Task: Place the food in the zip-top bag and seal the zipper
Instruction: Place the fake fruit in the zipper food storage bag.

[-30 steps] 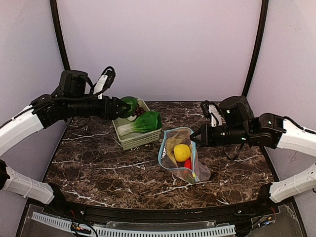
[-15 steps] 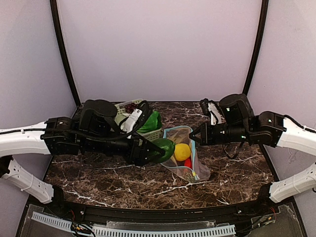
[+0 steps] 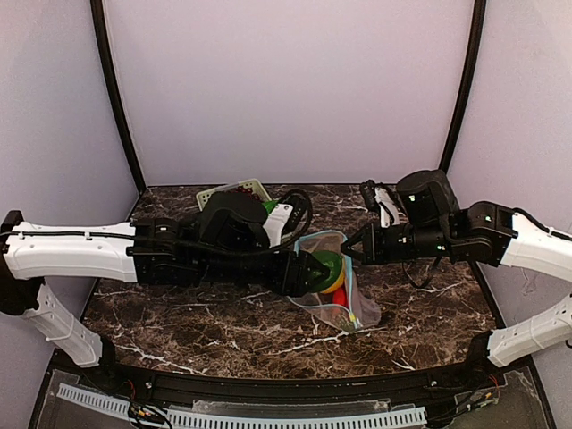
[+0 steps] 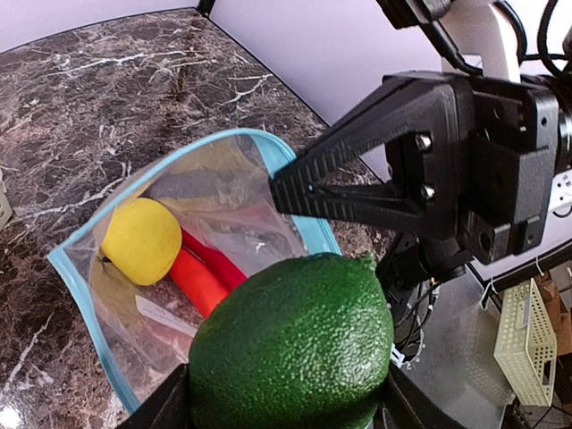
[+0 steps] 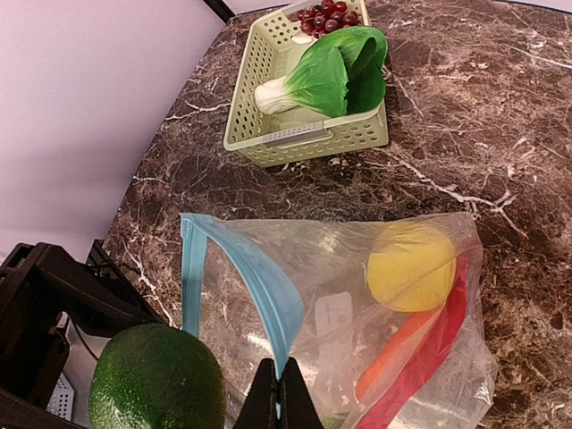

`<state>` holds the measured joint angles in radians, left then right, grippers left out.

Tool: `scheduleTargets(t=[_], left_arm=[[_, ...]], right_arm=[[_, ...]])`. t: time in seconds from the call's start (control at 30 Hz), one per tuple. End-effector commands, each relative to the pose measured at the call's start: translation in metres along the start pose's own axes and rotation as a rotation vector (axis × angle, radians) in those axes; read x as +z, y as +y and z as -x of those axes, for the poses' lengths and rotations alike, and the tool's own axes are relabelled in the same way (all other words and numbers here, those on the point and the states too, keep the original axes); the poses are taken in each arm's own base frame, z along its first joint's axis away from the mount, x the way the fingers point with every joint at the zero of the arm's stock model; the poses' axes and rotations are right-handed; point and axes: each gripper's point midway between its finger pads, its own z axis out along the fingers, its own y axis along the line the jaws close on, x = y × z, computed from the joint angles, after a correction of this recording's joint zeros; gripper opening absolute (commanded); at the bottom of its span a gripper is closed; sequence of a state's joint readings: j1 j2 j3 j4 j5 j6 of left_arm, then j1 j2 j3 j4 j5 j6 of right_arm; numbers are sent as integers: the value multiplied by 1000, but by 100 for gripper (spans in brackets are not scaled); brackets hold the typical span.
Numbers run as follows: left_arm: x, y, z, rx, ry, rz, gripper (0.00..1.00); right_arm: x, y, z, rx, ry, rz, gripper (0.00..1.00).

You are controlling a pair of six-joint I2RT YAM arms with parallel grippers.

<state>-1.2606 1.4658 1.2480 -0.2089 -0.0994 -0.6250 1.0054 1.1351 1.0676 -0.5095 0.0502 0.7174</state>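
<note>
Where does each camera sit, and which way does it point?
Top view: fixed above and behind the arms, looking down over the table; both arms show, left claw and right claw meeting at the bag.
Left wrist: rides the left arm, looking past the held green fruit into the bag's open mouth; the right claw shows, pinching the rim.
Right wrist: rides the right arm, looking down at bag and basket; its fingertips show.
Shared: both wrist views show green fruit, bag, lemon.
</note>
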Motion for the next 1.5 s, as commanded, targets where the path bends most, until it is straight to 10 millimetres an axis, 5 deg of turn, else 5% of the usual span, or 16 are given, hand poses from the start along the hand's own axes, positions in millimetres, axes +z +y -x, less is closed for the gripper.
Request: scheduleTargets(t=[0.0, 0.13, 0.37, 0.97, 1.23, 1.47], left_arm=[[7, 11, 12, -20, -36, 85, 58], [18, 27, -5, -13, 27, 145, 59], [40, 23, -24, -8, 112, 118, 62], [47, 15, -29, 6, 138, 69, 78], [35, 6, -16, 20, 104, 32, 78], [-7, -17, 16, 86, 88, -90, 78]], right_arm=[[-6, 11, 13, 11, -40, 45, 0], [-8, 13, 12, 7, -29, 56, 0], [-12, 8, 10, 12, -36, 43, 0], [-17, 3, 6, 27, -39, 34, 0], [-17, 1, 6, 26, -40, 28, 0], [-19, 0, 6, 25, -44, 27, 0]])
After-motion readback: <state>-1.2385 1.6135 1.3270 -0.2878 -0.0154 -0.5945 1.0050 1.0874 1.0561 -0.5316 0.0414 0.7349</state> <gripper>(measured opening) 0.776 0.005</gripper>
